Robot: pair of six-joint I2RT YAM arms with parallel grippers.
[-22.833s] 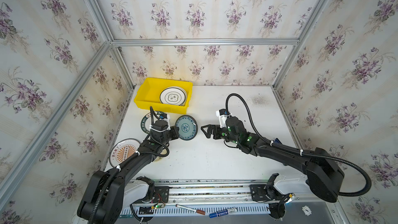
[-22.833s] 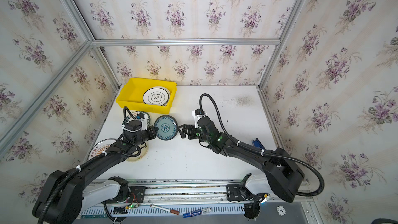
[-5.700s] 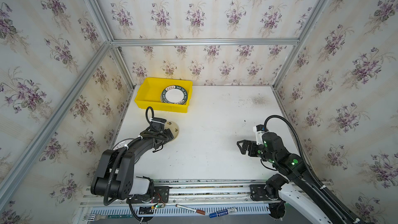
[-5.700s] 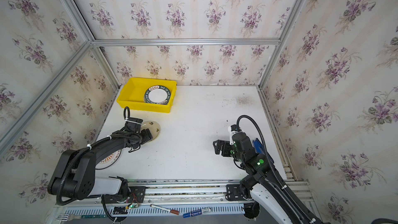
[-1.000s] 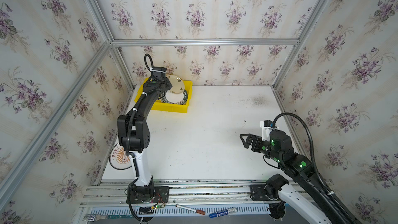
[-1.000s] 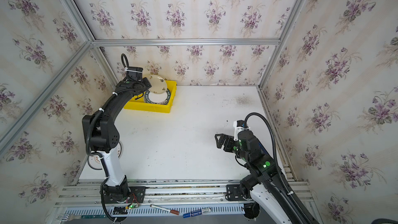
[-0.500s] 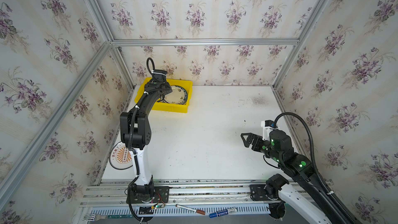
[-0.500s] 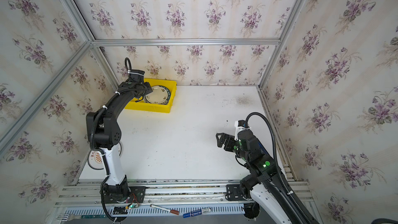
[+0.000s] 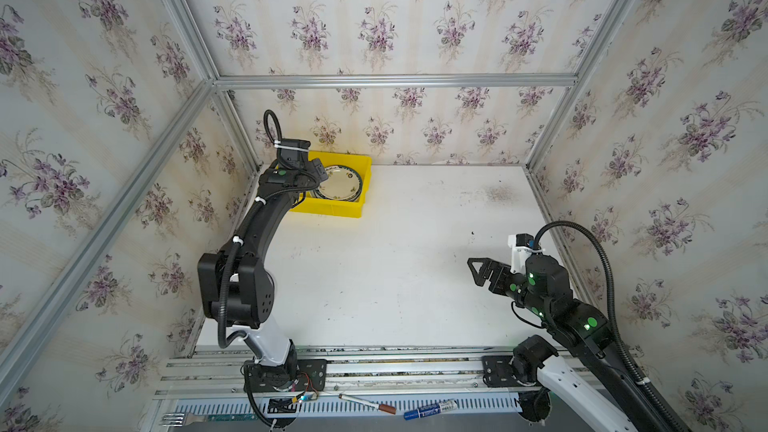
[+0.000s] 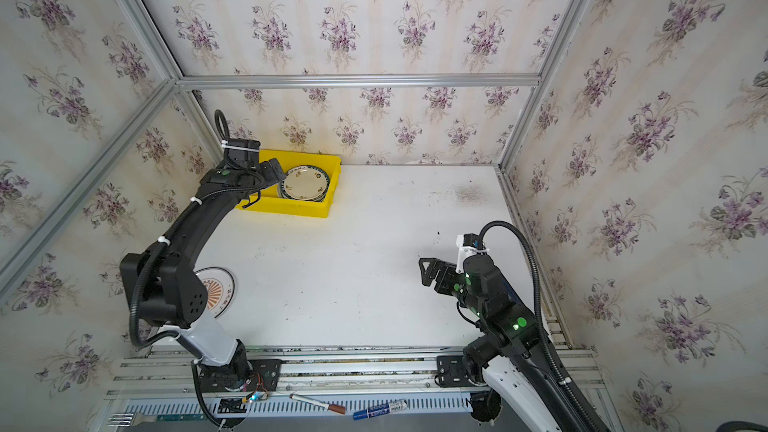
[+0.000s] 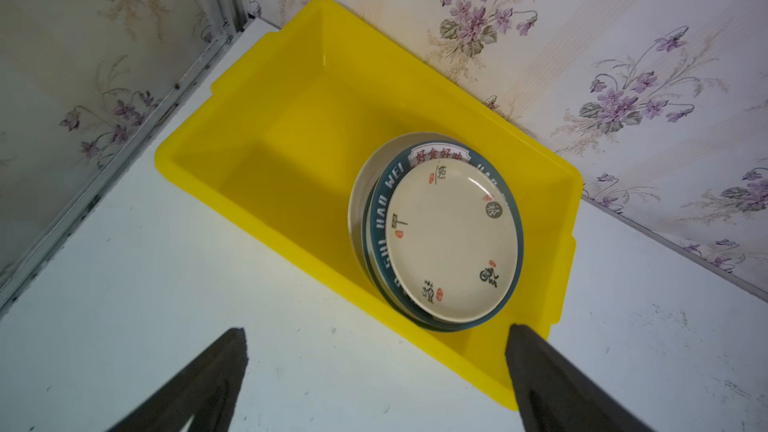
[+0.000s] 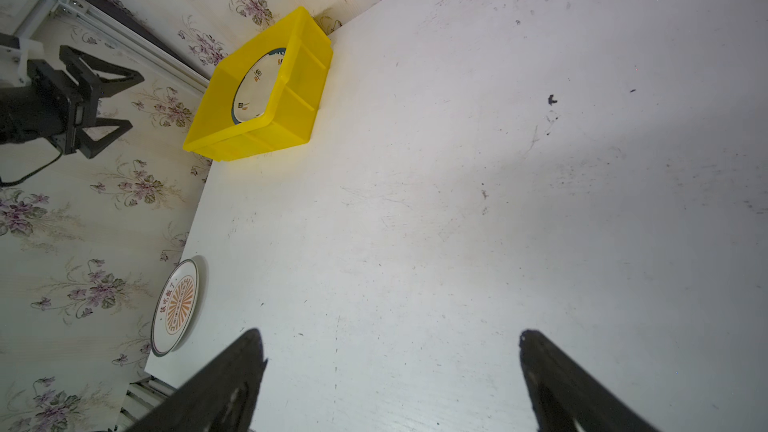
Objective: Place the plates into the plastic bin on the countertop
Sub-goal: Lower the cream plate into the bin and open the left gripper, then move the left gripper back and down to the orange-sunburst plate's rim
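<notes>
The yellow plastic bin (image 9: 332, 211) (image 10: 291, 205) (image 11: 291, 118) (image 12: 286, 118) stands at the back left of the white countertop (image 9: 395, 263) (image 10: 332, 263). In its right half lies a stack of plates, topped by a cream plate (image 9: 338, 187) (image 10: 305, 182) (image 11: 453, 238) (image 12: 253, 89) on a dark-green-rimmed one (image 11: 382, 209). My left gripper (image 9: 318, 170) (image 10: 274, 170) (image 11: 376, 329) hangs open and empty over the bin's front left side. An orange sunburst plate (image 10: 216, 290) (image 12: 176, 307) lies at the front left edge. My right gripper (image 9: 478, 272) (image 10: 428, 270) (image 12: 390, 332) hovers open and empty at the right.
Floral walls with aluminium rails close in the countertop on three sides. Below the front rail lie a fork (image 9: 178, 419), a pen (image 9: 365, 403) and a blue marker (image 9: 430, 409). The left arm's elbow (image 9: 237, 284) stands over the front left corner.
My left gripper held the cream plate above the bin, then opened; the plate now lies on top of the stack. The right arm has moved away to the right.
</notes>
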